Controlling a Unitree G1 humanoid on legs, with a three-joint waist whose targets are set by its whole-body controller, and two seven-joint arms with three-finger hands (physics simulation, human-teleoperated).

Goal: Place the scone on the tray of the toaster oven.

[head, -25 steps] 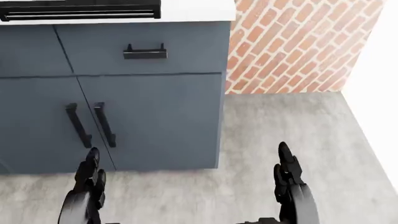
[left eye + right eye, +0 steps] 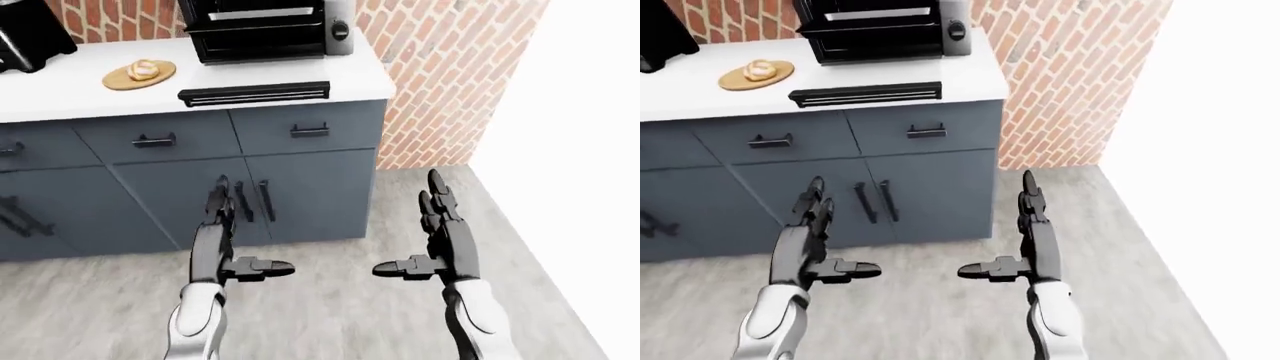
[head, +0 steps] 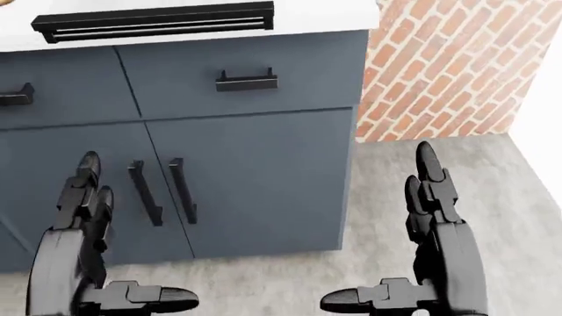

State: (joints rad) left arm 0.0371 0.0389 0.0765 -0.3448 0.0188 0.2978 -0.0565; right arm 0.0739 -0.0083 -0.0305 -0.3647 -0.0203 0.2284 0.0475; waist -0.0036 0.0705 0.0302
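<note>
Two black hands, the left hand point(image 2: 222, 236) and right hand point(image 2: 437, 236), hang open and empty, near the blue cabinet doors point(image 2: 300, 196). The scone point(image 2: 143, 69) sits on a round wooden plate point(image 2: 139, 75) on the white bench point(image 2: 60, 86), left of the open toaster oven point(image 2: 262, 28), whose tray point(image 2: 254, 94) lies pulled out.

Scone point(image 2: 143, 69) on plate point(image 2: 122, 81), left of toaster oven point(image 2: 262, 30).

All three cameras sit on the robot's head and look forward and down at the blue cabinet fronts and grey floor. The head view is nearest and steepest, catching only the edge of the counter point(image 3: 325, 16) at its top. The two eye views take in more, sharing the toaster oven point(image 2: 262, 30), brick wall point(image 2: 440, 75) and both raised arms.
</note>
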